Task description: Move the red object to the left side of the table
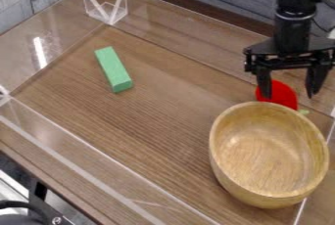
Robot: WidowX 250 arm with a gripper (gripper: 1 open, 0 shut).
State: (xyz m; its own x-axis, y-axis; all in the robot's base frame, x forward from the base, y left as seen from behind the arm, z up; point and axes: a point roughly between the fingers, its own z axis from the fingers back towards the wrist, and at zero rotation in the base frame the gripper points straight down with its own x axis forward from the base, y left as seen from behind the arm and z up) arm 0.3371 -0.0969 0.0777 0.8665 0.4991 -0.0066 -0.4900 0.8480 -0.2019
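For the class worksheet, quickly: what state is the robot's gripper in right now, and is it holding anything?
Gripper: open, holding nothing; its fingers point down on either side of the red object, just behind the wooden bowl.

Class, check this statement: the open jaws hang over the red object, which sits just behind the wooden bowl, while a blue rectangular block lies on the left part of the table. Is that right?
Not quite: the block is green, not blue, as the camera view shows. The rest holds: the gripper hangs with jaws open over the red object, just behind the wooden bowl, and the block lies on the left part of the table.
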